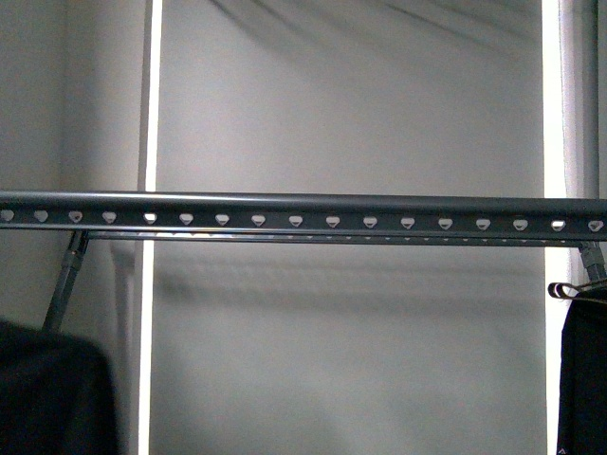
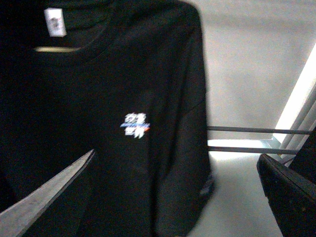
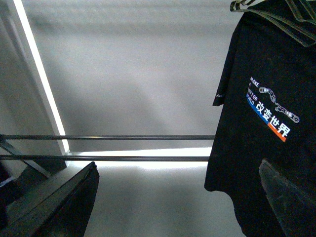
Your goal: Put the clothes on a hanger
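Left gripper [image 2: 176, 154]: fingers [image 2: 44, 197] spread wide, nothing between them. Straight ahead of it, and close, hangs a black shirt [image 2: 123, 89], front side toward the wrist, white neck label [image 2: 54, 22] high above the fingers, and a small white-and-blue chest print [image 2: 134, 126], too blurred to read, just beyond the fingertips. Right gripper [image 3: 177, 164]: fingers also wide apart, empty. The printed T-shirt [image 3: 261, 128] hangs ahead of it, off toward one finger rather than centred in the gap, and apart from both. The chain print reads "MAKE A BETTER WORLD" over white characters. Its shoulders sit on a wire clothes hanger [image 3: 261, 10] well above the gripper. Two thin rods [image 3: 123, 137] run crosswise beyond the open fingers and pass behind the shirt's edge. Cannot tell whether the two wrist views show one garment or two. The hanger [image 1: 303, 204] spans the front view level, heart-shaped holes facing the camera, with a slanted strut [image 1: 66, 280] under its left end. Dark cloth [image 1: 47, 389] sits low below the rail, apart from it.
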### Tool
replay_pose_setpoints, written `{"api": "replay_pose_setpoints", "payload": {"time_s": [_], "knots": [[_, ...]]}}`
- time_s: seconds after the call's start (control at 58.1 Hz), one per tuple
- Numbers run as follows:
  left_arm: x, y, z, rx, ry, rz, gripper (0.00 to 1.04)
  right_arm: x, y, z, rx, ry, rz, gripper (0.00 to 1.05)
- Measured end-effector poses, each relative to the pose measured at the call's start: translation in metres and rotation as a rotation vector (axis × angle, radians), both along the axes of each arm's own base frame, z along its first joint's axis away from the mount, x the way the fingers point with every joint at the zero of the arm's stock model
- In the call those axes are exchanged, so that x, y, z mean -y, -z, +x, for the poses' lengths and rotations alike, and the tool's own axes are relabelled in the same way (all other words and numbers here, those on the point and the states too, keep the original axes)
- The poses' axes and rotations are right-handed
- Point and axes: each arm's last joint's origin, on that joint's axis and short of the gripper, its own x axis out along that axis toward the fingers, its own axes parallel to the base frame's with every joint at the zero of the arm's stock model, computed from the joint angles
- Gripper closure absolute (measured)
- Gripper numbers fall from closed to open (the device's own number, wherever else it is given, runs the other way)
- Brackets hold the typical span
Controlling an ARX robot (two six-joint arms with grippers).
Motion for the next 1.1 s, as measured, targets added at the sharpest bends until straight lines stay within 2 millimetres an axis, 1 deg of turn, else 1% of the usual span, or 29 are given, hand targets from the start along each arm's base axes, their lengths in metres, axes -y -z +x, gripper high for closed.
{"api": "replay_pose_setpoints", "payload": {"time_s": [0.361, 0.413, 0.43, 0.465, 0.499, 0.551, 0.585, 0.637, 0.671, 0.723, 0.74, 0.792, 0.878, 0.981, 1.102], "knots": [[0.0, 0.0, 0.0, 0.0, 0.0, 0.0, 0.07, 0.0, 0.0, 0.0, 0.0, 0.0, 0.0, 0.07], [0.001, -0.003, 0.002, 0.024, 0.138, 0.059, 0.07, 0.0, 0.0, 0.0, 0.0, 0.0, 0.0, 0.07], [0.002, -0.005, 0.004, 0.041, 0.213, 0.092, 0.07, 0.0, 0.0, 0.0, 0.0, 0.002, 0.0, 0.07], [0.005, -0.008, 0.007, 0.061, 0.294, 0.126, 0.07, 0.0, 0.0, 0.0, 0.0, 0.0, 0.0, 0.07], [0.009, -0.012, 0.011, 0.074, 0.34, 0.137, 0.07, 0.0, 0.0, 0.0, 0.0, -0.002, 0.0, 0.07], [0.014, -0.02, 0.017, 0.081, 0.352, 0.134, 0.07, 0.0, 0.0, 0.0, 0.0, 0.0, 0.0, 0.07], [0.018, -0.028, 0.023, 0.082, 0.338, 0.121, 0.07, 0.0, 0.0, 0.0, 0.0, 0.0, 0.0, 0.07], [0.022, -0.048, 0.04, 0.066, 0.256, 0.058, 0.07, 0.0, 0.0, 0.0, 0.0, 0.001, 0.0, 0.07], [0.022, -0.063, 0.058, 0.017, 0.16, -0.007, 0.07, 0.0, 0.0, 0.0, 0.0, 0.001, 0.0, 0.07], [0.021, -0.077, 0.084, -0.057, 0.038, -0.138, 0.07, 0.0, 0.0, 0.0, 0.0, 0.001, 0.0, 0.07], [0.02, -0.081, 0.096, -0.086, -0.012, -0.194, 0.07, 0.0, 0.0, 0.0, 0.0, 0.001, 0.0, 0.07], [0.016, -0.087, 0.119, -0.131, -0.09, -0.301, 0.07, 0.0, 0.0, 0.0, 0.0, 0.0, 0.0, 0.07], [0.011, -0.092, 0.146, -0.182, -0.201, -0.448, 0.07, 0.0, 0.0, 0.0, 0.0, 0.0, 0.0, 0.07], [0.007, -0.096, 0.173, -0.18, -0.305, -0.575, 0.07, 0.0, 0.0, 0.0, 0.0, 0.0, 0.0, 0.07], [0.001, -0.099, 0.197, -0.167, -0.377, -0.669, 0.07, 0.0, 0.0, 0.0, 0.0, 0.0, 0.0, 0.07]]}}
